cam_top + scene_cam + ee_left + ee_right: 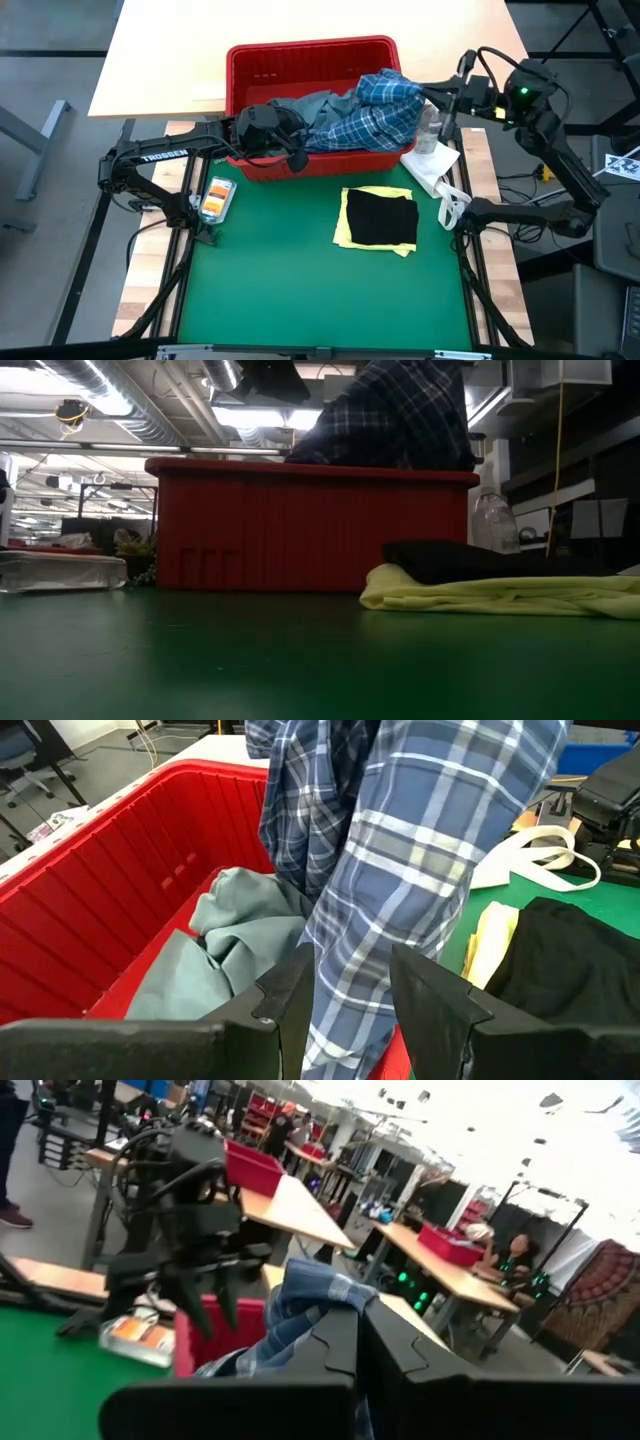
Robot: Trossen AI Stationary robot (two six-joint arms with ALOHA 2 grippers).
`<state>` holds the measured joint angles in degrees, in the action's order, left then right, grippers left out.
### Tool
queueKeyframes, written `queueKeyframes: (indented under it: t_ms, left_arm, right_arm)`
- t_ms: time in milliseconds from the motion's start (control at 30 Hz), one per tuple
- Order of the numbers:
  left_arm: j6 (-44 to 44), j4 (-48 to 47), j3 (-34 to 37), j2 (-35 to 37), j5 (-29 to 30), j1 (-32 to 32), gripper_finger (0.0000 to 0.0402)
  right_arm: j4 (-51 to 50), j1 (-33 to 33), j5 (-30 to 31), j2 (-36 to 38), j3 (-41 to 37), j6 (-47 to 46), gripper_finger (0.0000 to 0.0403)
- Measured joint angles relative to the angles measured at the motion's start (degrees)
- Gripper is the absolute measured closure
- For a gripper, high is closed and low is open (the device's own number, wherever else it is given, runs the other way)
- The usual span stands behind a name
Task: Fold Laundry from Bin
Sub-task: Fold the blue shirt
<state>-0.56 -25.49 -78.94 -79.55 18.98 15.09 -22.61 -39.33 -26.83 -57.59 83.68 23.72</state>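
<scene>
The red bin [310, 50] stands at the far middle of the green mat. A blue-white plaid shirt [375, 112] is drawn up out of it, rising above the rim in the low view [400, 415]. My right gripper [428, 95] is shut on the shirt's raised end above the bin's right end. My left gripper [350, 1005], at the bin's front wall, is open before the part hanging lower. A grey-blue garment [240, 935] lies crumpled on the bin's floor. A folded dark garment [380, 218] rests on a yellow one [346, 236] on the mat. My left gripper has a bunched, hanging part of the plaid shirt [352, 970] beyond its two parted, empty fingers [292, 995]; the cloth shows through the gap. The fingers come from the table's left, slanting a little down, across the hanging cloth. The shirt runs up and away from them, clear of the bin's floor. My right gripper pinches the shirt's upper end [300, 1295] at its fingertips, several layers bunched. The fingers lie level, coming from the table's right. The cloth hangs below and beyond them toward the bin.
A white paper towel [430, 165] and a clear bottle [430, 125] stand right of the bin. A white looped object [452, 208] lies near the mat's right edge, and an orange-white packet [218, 197] at its left. The mat's near half is bare.
</scene>
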Motion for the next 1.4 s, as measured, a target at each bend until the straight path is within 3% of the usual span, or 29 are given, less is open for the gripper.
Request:
queueKeyframes:
  t_ms: [333, 733, 1100, 1233, 1400]
  left_arm:
    - [0.04, 0.02, 0.00, 0.00, 0.00, -0.01, 0.0273]
    - [0.07, 0.03, 0.00, 0.00, 0.00, -0.02, 0.0273]
    - [0.07, 0.04, 0.00, 0.00, 0.00, -0.01, 0.0273]
    - [0.04, 0.04, 0.00, 0.00, 0.00, -0.02, 0.0273]
    - [0.04, 0.04, 0.00, 0.00, 0.00, -0.02, 0.0273]
  right_arm:
    - [-5.27, 0.00, -1.57, 3.22, 0.00, -1.17, 0.0397]
    - [-4.15, 0.00, -16.38, 4.47, 0.01, -11.53, 0.0396]
    - [-4.49, 0.10, -18.01, 6.29, 0.02, -14.21, 0.0395]
    - [-4.58, 4.82, -17.89, 6.79, 0.02, -17.48, 0.0395]
    - [-4.71, 17.10, -17.18, 6.87, 0.04, -17.51, 0.0395]
